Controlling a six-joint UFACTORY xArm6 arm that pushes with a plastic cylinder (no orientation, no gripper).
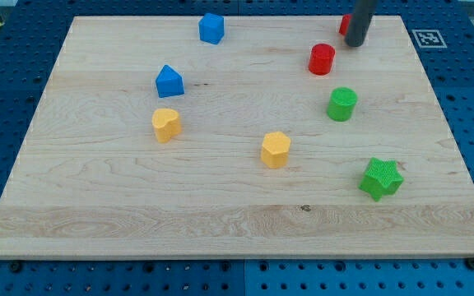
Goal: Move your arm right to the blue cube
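The blue cube (211, 28) sits near the view's top, left of centre, on the wooden board (237, 205). My tip (355, 44) is at the view's top right, far to the right of the blue cube. It stands just in front of a red block (345, 24) that the rod partly hides, and just up and right of a red cylinder (322, 59). A second blue block (169, 81), house-shaped, lies lower left of the cube.
A green cylinder (342, 104) lies below the red cylinder. A green star block (381, 178) is at the lower right. Two yellow blocks (166, 124) (276, 150) lie mid-board. A tag marker (429, 38) sits off the board's top right corner.
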